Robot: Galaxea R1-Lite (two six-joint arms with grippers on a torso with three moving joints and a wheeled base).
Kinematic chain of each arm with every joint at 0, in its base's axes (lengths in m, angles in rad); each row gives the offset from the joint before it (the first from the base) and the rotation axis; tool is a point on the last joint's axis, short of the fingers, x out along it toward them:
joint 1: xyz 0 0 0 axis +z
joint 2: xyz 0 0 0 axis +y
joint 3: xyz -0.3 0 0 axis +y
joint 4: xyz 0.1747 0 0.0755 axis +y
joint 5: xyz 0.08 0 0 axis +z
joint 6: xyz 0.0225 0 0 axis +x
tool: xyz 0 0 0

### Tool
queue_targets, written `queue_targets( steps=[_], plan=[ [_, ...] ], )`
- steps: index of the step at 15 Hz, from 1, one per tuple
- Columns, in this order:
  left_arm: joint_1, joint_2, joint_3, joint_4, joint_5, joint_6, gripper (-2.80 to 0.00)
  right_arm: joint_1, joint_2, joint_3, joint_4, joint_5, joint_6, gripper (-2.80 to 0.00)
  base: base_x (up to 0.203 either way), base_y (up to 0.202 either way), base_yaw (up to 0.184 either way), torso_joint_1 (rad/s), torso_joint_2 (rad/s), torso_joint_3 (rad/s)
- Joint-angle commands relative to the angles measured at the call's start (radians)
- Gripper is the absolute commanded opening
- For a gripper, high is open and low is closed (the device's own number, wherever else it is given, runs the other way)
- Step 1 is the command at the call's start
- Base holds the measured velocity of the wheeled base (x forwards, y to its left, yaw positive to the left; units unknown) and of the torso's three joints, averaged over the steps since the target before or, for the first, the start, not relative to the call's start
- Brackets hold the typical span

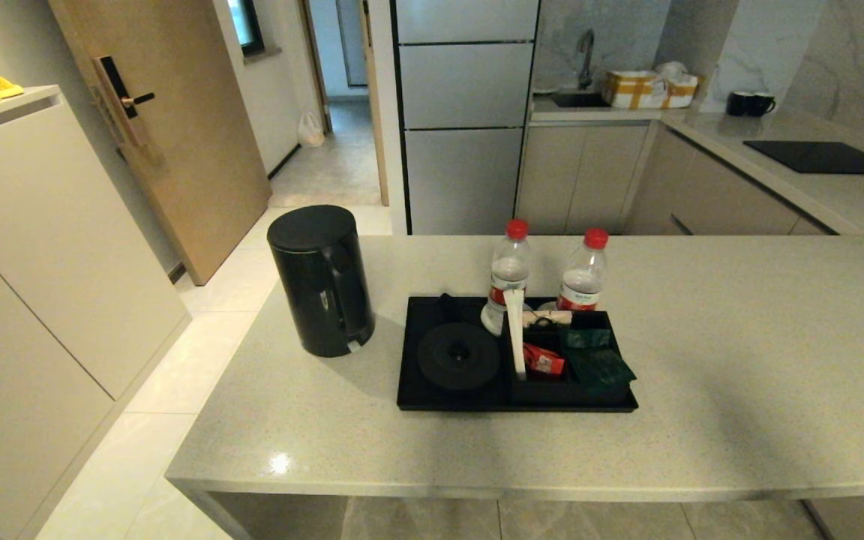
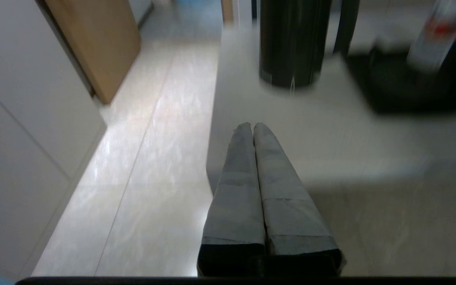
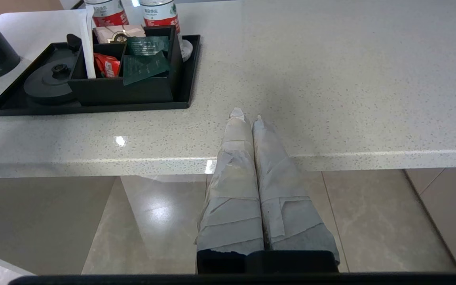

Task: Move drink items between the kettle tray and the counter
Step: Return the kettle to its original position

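Speckled grey-beige stone makes up the counter (image 1: 739, 360), a broad slab with a thick, polished near edge. Near its left edge the kettle (image 1: 321, 280) stands upright on the bare stone, a tall, smooth black cylinder with a flat lid and a side handle, just beside the tray (image 1: 413, 401) but apart from it. That tray is flat, black and rectangular with a low rim, set toward the middle of the counter. On its left half sits the round black kettle base (image 1: 458, 356), with nothing on it. Its right half carries a boxed section (image 1: 552, 390) holding a white stick packet, a red sachet and dark green sachets. Two clear plastic bottles with red caps and red-white labels stand along the tray's far edge: the left bottle (image 1: 507, 277) inside the rim, the right bottle (image 1: 583, 274) behind the box.

In its wrist view the left gripper (image 2: 253, 126), its tapered fingers wrapped in grey tape, is pressed closed with nothing held, hanging off the counter's near left corner. The right gripper (image 3: 245, 116), wrapped alike, is also closed on nothing, its tips over the near edge.
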Motion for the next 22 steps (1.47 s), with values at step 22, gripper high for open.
queue_targets(
  steps=[22],
  plan=[
    [-0.049,1.811,-0.526,-0.732,-0.686,0.151,-2.80,0.000,-0.002,0.000,-0.001,0.000,0.000,-2.80,0.000,0.000,0.000,0.000,0.00,0.000]
  ],
)
